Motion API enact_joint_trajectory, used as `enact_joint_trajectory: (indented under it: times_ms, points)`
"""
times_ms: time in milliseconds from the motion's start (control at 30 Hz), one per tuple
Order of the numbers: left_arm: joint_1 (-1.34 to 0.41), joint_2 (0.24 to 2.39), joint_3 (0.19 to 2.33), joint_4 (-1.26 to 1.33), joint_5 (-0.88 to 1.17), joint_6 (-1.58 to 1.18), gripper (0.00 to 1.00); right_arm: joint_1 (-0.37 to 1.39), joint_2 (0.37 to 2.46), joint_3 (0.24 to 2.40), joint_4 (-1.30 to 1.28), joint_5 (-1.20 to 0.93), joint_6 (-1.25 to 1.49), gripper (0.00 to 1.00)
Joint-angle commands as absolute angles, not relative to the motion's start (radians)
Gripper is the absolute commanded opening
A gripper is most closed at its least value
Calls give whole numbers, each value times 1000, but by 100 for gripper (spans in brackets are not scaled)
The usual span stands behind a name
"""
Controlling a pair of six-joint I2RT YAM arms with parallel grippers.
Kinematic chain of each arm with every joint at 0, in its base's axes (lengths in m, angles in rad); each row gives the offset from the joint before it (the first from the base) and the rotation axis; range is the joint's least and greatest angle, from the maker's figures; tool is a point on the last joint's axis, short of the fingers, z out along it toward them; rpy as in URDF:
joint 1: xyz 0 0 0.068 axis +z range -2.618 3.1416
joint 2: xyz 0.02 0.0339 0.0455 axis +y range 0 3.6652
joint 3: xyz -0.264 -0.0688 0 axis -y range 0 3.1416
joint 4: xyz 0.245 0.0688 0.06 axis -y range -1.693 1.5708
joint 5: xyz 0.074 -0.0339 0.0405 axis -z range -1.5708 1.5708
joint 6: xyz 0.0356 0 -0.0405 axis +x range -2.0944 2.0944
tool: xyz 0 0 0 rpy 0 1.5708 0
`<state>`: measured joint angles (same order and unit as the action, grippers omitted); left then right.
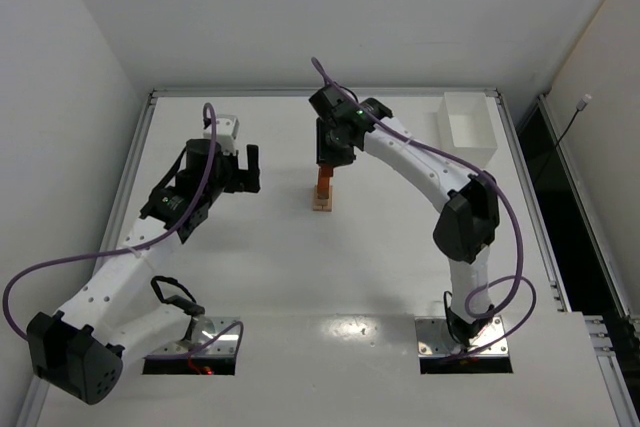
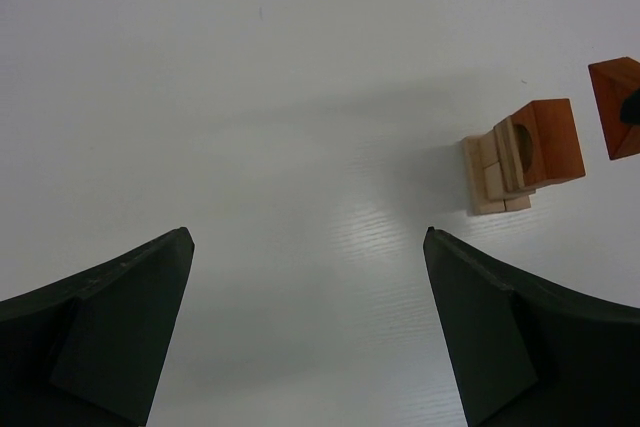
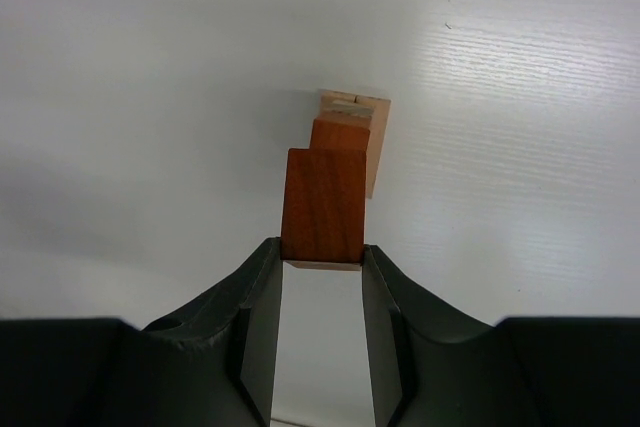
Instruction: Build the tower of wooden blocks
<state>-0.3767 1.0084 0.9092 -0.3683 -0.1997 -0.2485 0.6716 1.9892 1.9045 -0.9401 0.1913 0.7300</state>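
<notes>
Right gripper [image 1: 328, 162] is over the middle of the table [image 1: 300, 277], and its claw is pinched narrow on a reddish-orange block [image 3: 323, 205]. That block is clamped flat between both fingers and pokes out past the tips. Just beyond it, down the right wrist view, the wood block tower [image 3: 352, 127] stands on the white surface with pale tan pieces at the base and a reddish-orange piece on top.

From the side, in the left wrist view, the tower [image 2: 520, 157] is a short, narrow stack. It has tan blocks low down, an arch block [image 2: 512, 152] showing its rounded cut-out, and an orange block capping it. The held block [image 2: 613, 107] hangs at the right edge of that view. A sliver of white table shows between it and the stack's top, so the two are near but apart.

Left gripper [image 2: 308, 237] has its claw spread wide, with nothing but table between the two dark fingers. From above it sits to the left of the tower, well apart from it.

At the far right corner is the white box [image 1: 470, 127], open-topped and well apart from the tower. Inside it shows only its own white floor and walls. Every block in view is either on the table or in the right claw.
</notes>
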Motion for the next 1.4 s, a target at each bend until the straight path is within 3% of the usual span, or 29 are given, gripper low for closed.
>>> enact_joint_trajectory:
  times_ms: [0, 267, 1100, 1167, 1200, 1333, 1367]
  points:
    - [-359, 982, 905, -362, -204, -252, 99, 675, 1994, 1924, -940, 235, 790, 0]
    - [-350, 973, 896, -362, -195, -252, 99, 675, 2014, 1878, -950, 184, 894, 0]
    - [-341, 973, 887, -362, -186, -242, 99, 684, 2088, 1945, -920, 227, 876, 1]
    - [-341, 973, 887, -362, -186, -242, 99, 693, 2088, 1945, -920, 227, 876, 7]
    - [-341, 973, 887, -362, -186, -242, 99, 693, 2088, 1945, -920, 227, 876, 17]
    - [-341, 982, 887, -362, -186, -242, 99, 693, 2088, 1936, -920, 227, 867, 33]
    - [-341, 982, 887, -362, -186, -242, 99, 693, 2088, 1936, -911, 227, 867, 42]
